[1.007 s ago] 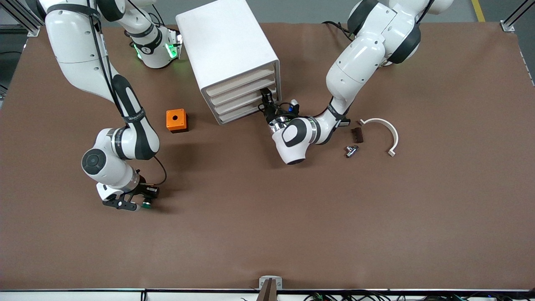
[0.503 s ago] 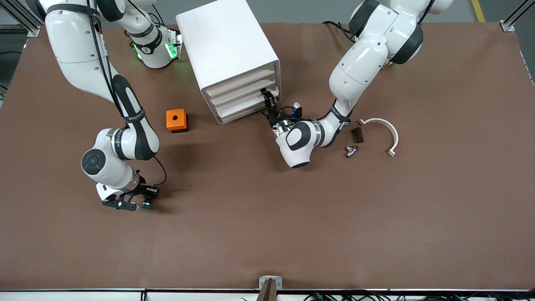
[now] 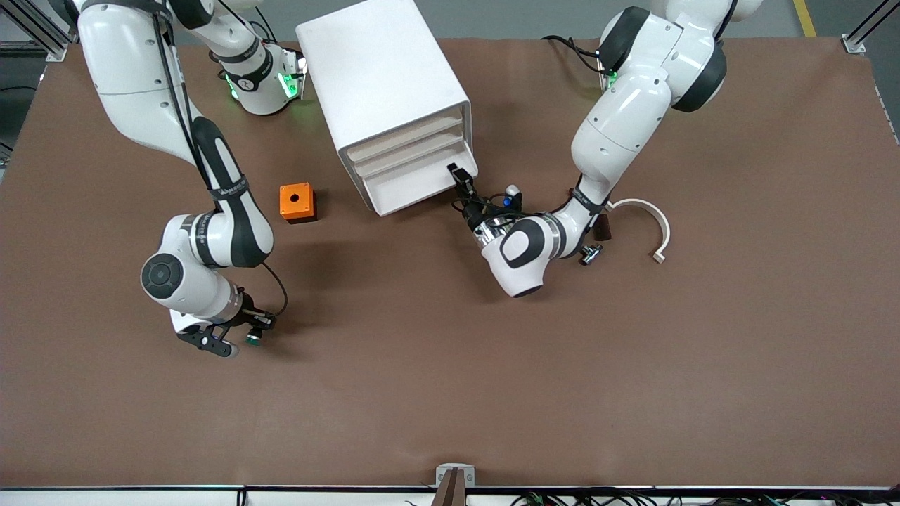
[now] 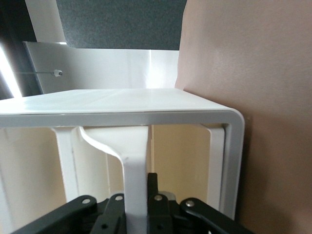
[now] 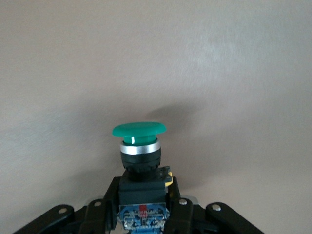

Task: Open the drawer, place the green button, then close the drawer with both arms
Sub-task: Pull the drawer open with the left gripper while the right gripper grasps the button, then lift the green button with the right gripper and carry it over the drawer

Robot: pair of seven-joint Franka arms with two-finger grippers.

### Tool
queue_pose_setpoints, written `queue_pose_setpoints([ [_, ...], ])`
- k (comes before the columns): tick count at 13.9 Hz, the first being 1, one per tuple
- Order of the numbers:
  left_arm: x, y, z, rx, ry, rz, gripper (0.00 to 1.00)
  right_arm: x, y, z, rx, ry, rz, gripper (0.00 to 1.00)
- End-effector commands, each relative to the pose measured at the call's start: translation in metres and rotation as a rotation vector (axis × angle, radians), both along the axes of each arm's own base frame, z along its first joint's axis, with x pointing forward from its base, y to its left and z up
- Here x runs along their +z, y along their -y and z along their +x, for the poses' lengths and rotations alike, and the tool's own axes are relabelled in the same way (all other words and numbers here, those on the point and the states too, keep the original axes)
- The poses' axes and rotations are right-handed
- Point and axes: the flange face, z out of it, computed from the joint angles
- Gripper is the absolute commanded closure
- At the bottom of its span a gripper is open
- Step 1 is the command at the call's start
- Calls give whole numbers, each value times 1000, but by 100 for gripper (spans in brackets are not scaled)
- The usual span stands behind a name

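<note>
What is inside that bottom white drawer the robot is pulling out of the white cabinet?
The bottom white tray drawer is only partly out, with the left gripper shut on its handle. The exposed strip of tray looks bare. The rest remains covered inside the white rounded cabinet.

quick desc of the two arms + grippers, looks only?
Both the left arm and right arm are glossy white rounded links with black joint bands and thin black cables. The left gripper and right gripper are black, two-fingered. Green lights glow near the right arm's base.

No readable text, label, brand or number shows on anything here
</note>
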Motion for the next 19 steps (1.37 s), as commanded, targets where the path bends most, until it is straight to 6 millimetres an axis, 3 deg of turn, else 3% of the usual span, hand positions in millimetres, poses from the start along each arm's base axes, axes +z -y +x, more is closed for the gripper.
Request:
queue_pose_setpoints([
  [1, -4, -14, 24, 55, 28, -3, 94, 50, -30, -12, -111, -30, 24, 100],
  [3, -5, -25, 35, 88, 39, 2, 94, 77, -54, -22, -162, -49, 32, 100],
  [7, -4, -41, 56, 146, 66, 8, 92, 132, -128, -55, -294, -78, 41, 100],
  [10, -4, -47, 63, 166, 80, 11, 90, 142, -185, -84, -365, -94, 32, 100],
  [11, -3, -46, 64, 166, 83, 8, 82, 142, -204, -99, -376, -99, 25, 100],
  [12, -2, -47, 65, 167, 88, 1, 65, 141, -215, -108, -394, -106, 20, 100],
  [13, -1, -50, 68, 176, 115, -51, 38, 141, -228, -117, -405, -108, 17, 100],
  [15, 12, -48, 78, 188, 205, -192, 2, 143, -254, -134, -455, -111, 12, 100],
  [19, 42, -59, 108, 200, 376, -395, 1, 135, -296, -168, -519, -112, 0, 100],
])
